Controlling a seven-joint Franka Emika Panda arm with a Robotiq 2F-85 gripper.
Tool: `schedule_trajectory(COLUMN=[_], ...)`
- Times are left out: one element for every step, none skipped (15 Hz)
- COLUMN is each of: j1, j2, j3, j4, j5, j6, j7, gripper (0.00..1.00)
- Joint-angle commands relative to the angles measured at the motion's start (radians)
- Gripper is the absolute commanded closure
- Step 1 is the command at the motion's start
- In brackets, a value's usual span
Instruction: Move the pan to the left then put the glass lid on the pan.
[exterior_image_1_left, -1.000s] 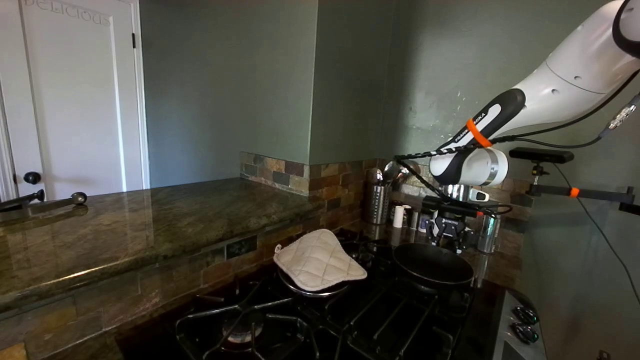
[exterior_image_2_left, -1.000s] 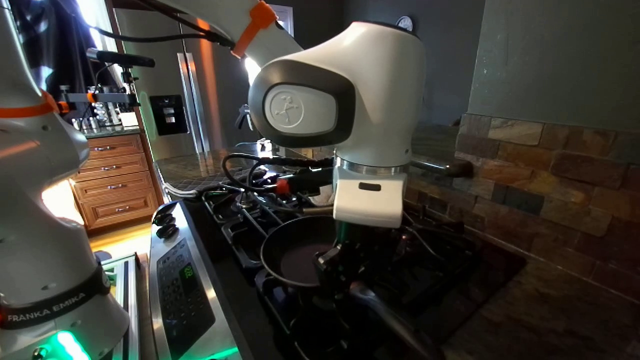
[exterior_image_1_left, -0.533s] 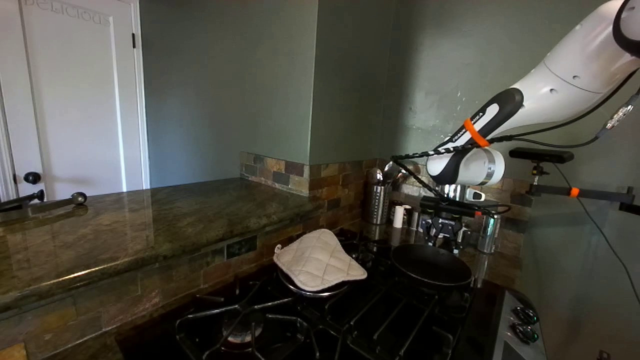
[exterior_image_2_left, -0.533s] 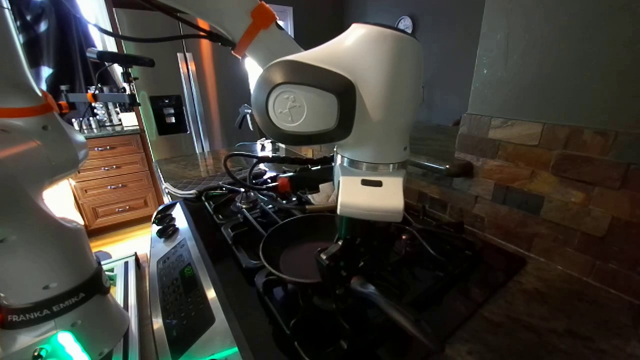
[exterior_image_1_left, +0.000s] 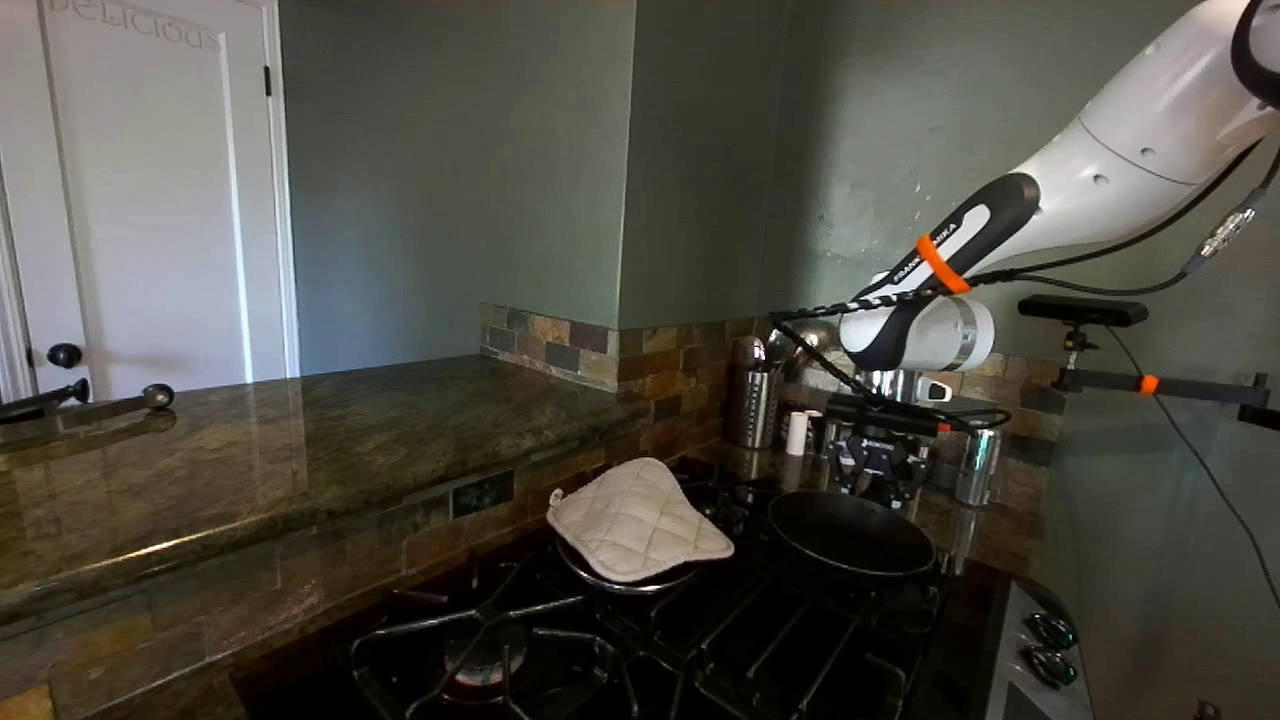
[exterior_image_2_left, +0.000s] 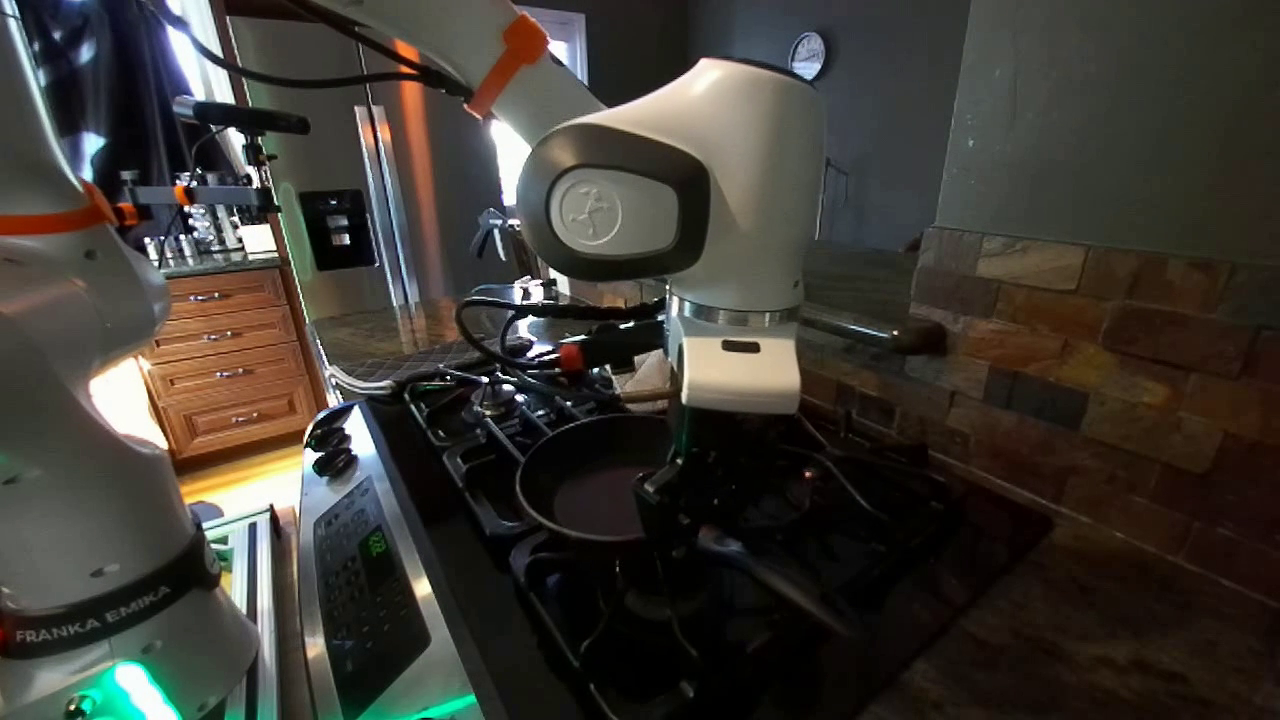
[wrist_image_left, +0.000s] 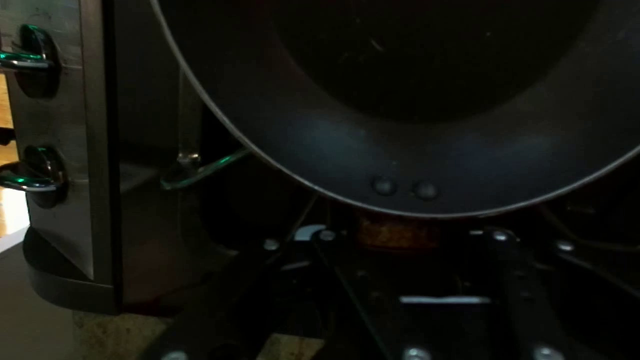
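The gripper (wrist_image_left: 407, 237) is closed to the width of the handle (exterior_image_2_left: 775, 580), gripping it close to the pan (exterior_image_1_left: 850, 535), presumably so the weight twists less during the shift. The pan is over the stove (exterior_image_2_left: 370, 600); resting or lifted, I cannot tell. Farther off, a pot holder (exterior_image_1_left: 640, 520) lies on a shiny-rimmed thing (exterior_image_1_left: 640, 588), probably the glass lid, perhaps padding it for grasping.
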Motion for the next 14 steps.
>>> schedule_trajectory(j1=[0.031,0.039,0.047,0.054,0.061,0.067,0.071,0.075,0.078,0.081,0.084,0.085,0.086,0.087], j2=[-0.033,-0.042,-0.050,-0.058,-0.067,-0.079,-0.092,-0.105,-0.116,-0.128,-0.140,-0.152,-0.164,-0.175], j3=[0.017,0.023,0.030,0.038,0.045,0.053,0.059,0.065,0.072,0.079,0.087,0.095,0.104,0.113], j4=[-0.045,-0.054,-0.062,-0.071,-0.081,-0.093,-0.104,-0.117,-0.128,-0.137,-0.149,-0.157,-0.167,-0.173], j5=[0.016,0.009,0.006,0.004,0.000,-0.007,-0.011,-0.016,-0.019,-0.019,-0.023,-0.029,-0.026,-0.022], j6=[0.006,0.008,0.009,0.009,0.009,0.010,0.006,0.007,0.008,0.006,0.008,0.007,0.007,0.006], j7=[-0.010,-0.005,-0.003,0.000,0.004,0.015,0.019,0.025,0.032,0.038,0.049,0.063,0.070,0.076], gripper=[0.77,0.77,0.77,0.77,0.77,0.77,0.77,0.77,0.77,0.77,0.77,0.77,0.77,0.77])
